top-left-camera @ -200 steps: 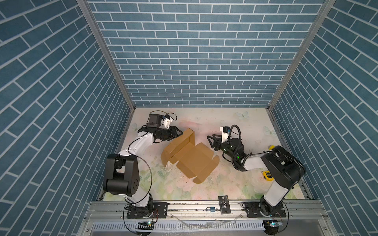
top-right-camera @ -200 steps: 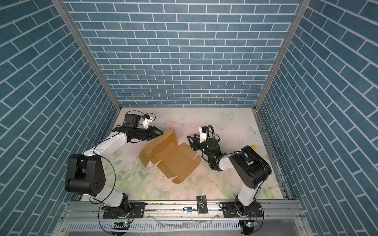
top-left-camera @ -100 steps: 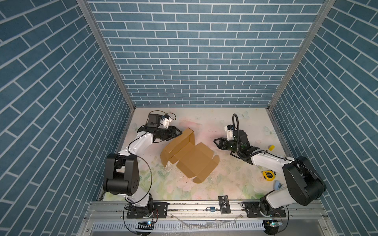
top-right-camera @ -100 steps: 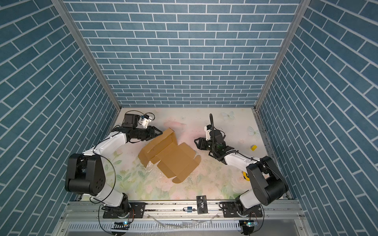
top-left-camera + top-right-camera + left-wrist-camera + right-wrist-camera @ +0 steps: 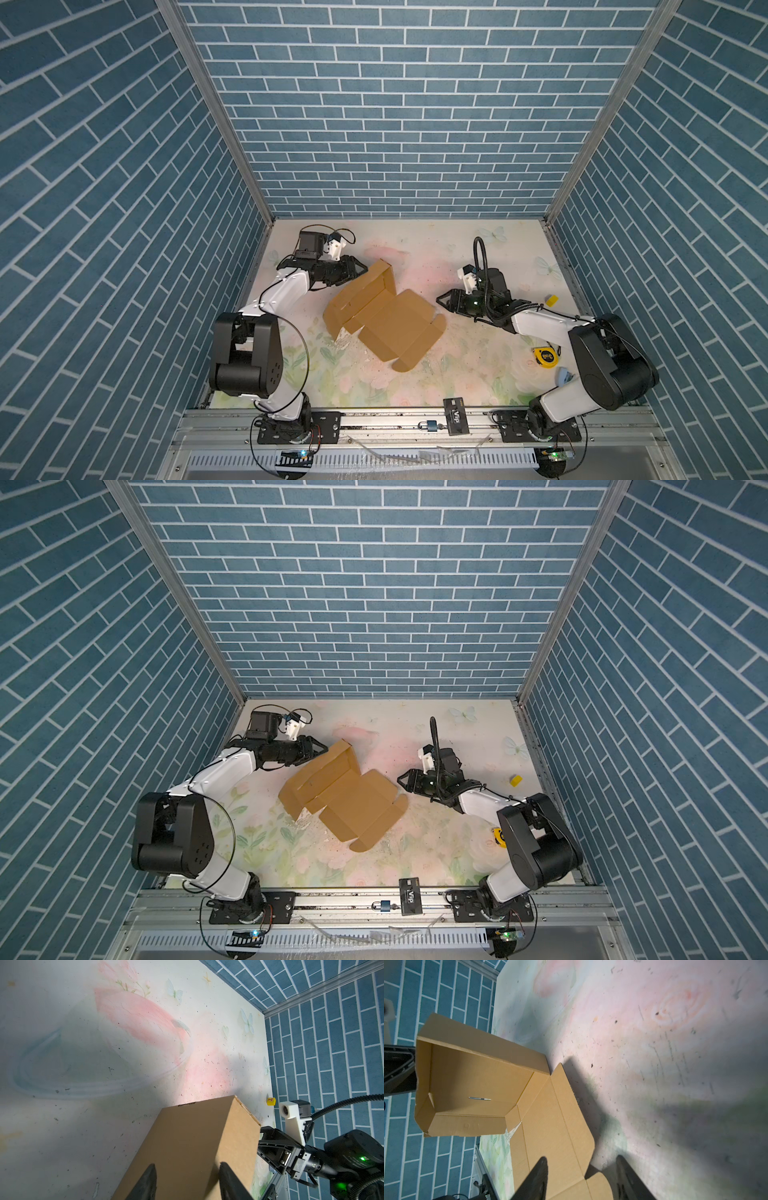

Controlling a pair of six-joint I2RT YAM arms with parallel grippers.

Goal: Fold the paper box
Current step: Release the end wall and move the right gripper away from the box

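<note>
You have one paper box [image 5: 386,320] near the middle of the worktop [image 5: 436,257]: plain tan cardboard, its half toward the left edge raised into walls, the other half flat with rounded tabs. Two grippers flank it. The left gripper [image 5: 360,272] has its fingers spread at the raised wall, perhaps touching it. The right gripper [image 5: 441,302], fingers also apart, holds nothing beside the flat half. Near the right edge lie one yellow cube [image 5: 551,300] and one tape measure [image 5: 545,356].
</note>
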